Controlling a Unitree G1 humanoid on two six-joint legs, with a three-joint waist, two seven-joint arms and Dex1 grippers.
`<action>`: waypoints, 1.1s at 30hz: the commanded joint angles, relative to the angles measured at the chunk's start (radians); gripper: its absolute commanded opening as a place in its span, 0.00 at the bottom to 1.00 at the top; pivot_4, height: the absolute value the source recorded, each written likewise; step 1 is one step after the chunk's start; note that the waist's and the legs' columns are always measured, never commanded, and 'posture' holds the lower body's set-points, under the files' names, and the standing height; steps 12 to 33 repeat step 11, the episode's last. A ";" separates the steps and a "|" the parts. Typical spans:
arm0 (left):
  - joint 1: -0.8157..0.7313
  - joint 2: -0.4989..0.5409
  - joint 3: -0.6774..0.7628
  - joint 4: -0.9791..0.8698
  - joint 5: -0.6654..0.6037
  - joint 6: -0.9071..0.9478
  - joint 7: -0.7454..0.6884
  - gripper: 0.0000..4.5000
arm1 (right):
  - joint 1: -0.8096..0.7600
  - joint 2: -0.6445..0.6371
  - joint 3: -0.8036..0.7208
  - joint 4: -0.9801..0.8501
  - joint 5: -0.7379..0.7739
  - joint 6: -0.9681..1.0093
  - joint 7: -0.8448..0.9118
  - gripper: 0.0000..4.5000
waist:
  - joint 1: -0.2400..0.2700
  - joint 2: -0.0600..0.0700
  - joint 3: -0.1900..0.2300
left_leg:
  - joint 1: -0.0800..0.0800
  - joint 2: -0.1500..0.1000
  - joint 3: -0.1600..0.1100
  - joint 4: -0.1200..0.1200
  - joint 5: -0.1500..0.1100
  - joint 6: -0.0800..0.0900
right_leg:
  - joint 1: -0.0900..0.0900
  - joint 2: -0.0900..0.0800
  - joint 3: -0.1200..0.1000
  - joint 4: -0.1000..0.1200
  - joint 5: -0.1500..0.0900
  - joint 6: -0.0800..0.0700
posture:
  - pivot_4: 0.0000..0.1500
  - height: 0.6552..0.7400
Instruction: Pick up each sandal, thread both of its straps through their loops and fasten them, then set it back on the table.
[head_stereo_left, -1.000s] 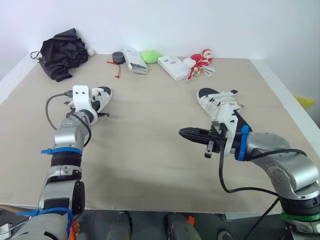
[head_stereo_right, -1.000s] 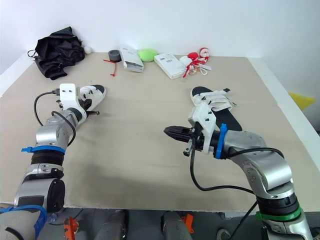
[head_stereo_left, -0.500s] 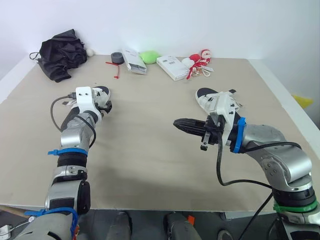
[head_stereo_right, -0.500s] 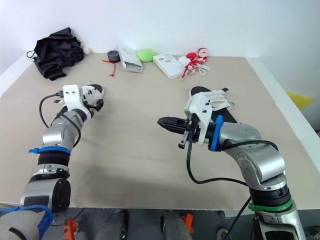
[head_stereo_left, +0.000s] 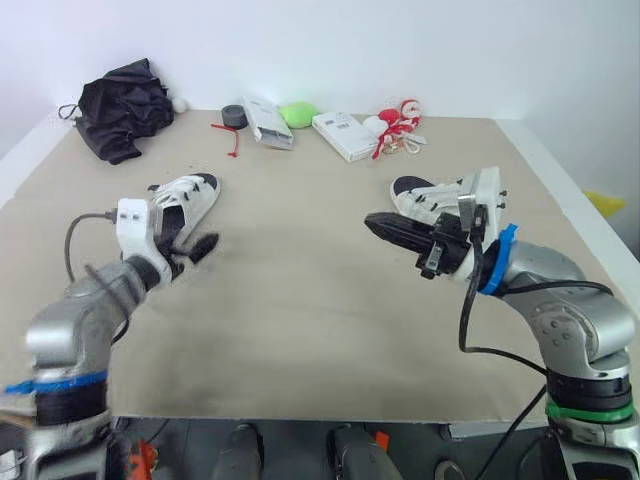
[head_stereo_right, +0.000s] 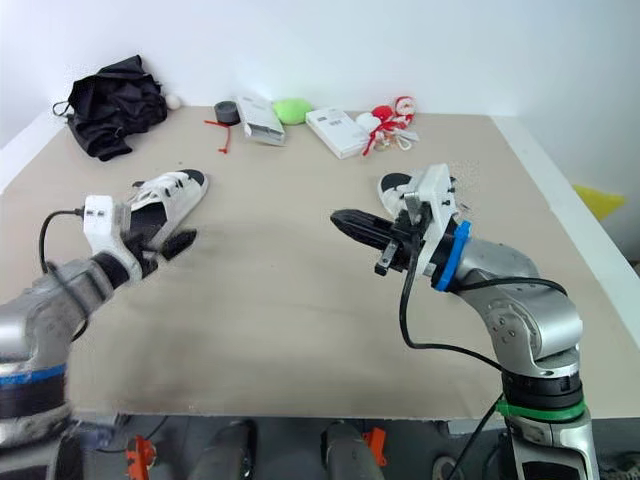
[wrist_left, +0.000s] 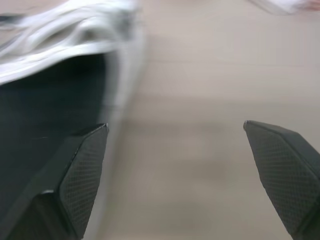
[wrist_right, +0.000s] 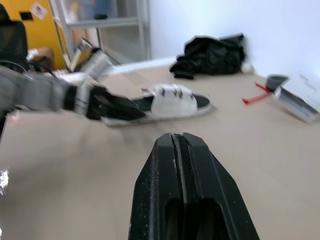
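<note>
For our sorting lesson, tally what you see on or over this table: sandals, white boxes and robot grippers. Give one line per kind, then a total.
Sandals: 2
White boxes: 2
Grippers, left and right: 2
Total: 6
</note>
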 joint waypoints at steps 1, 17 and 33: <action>0.182 0.063 0.058 -0.206 -0.202 0.000 -0.236 0.99 | 0.072 -0.041 -0.018 -0.044 0.002 -0.006 0.018 0.00 | 0.001 0.000 0.000 | 0.000 0.000 0.000 0.000 0.000 0.000 | -0.001 0.000 0.000 0.000 0.000 0.000 | 1.00 0.98; 0.314 0.082 0.064 -0.203 -0.233 -0.014 -0.245 0.99 | 0.306 -0.058 -0.024 -0.137 -0.035 0.010 -0.050 0.00 | 0.002 0.000 0.000 | 0.002 0.002 0.004 0.002 0.001 0.002 | 0.000 0.000 0.002 0.000 -0.001 -0.005 | 1.00 0.98; 0.314 0.082 0.064 -0.203 -0.233 -0.014 -0.245 0.99 | 0.306 -0.058 -0.024 -0.137 -0.035 0.010 -0.050 0.00 | 0.002 0.000 0.000 | 0.002 0.002 0.004 0.002 0.001 0.002 | 0.000 0.000 0.002 0.000 -0.001 -0.005 | 1.00 0.98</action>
